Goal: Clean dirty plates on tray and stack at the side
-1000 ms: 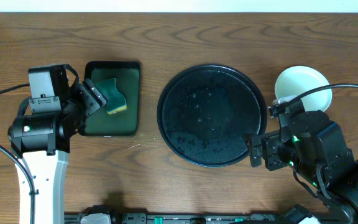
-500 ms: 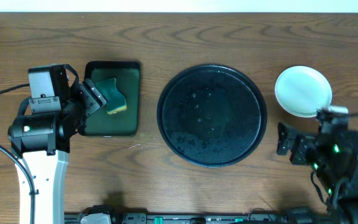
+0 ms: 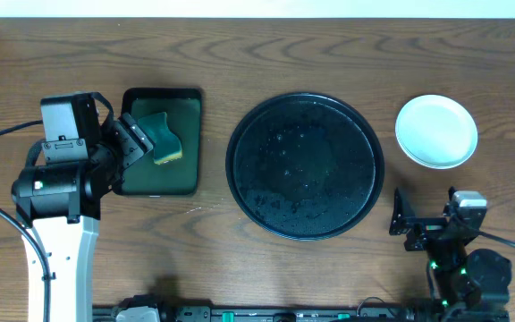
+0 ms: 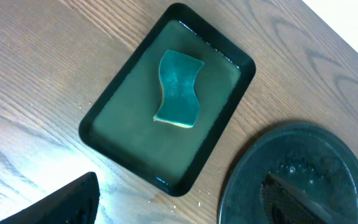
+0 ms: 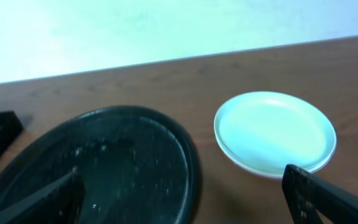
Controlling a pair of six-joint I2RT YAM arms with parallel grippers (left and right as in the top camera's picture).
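**Overhead.**
- Large round black tray with a low rim and glossy surface (image 3: 304,165): it sits at the centre of the brown wooden table (image 3: 329,54). You find droplets on it and no plate.
- Small round glossy mint-white plates (image 3: 436,131): they are stacked on the table to the right of the round black tray, apart from it. The count is not readable.
- Right gripper (image 3: 406,229): jaws spread and empty. It sits nearer the front edge than the stack.
- Left gripper (image 3: 129,143): jaws spread and empty. It is over the dark-green rectangular tray (image 3: 161,179), beside the green sponge (image 3: 164,139) and well apart from the plates.

**Left wrist.**
- The sponge (image 4: 179,90) lies loose in the rectangular tray (image 4: 135,137).
- The round tray's edge (image 4: 328,168) is to your right.
- No plate is in view.

**Right wrist.**
- The plates (image 5: 272,134) lie ahead of the open jaws and to the right.
- The bare round tray (image 5: 123,162) lies ahead and to the left.
- The plates are round, so they give you no long axis to line up on.
- Your right arm is the nearer for any further reach.
- Judged from the layout, nothing is left to fetch.
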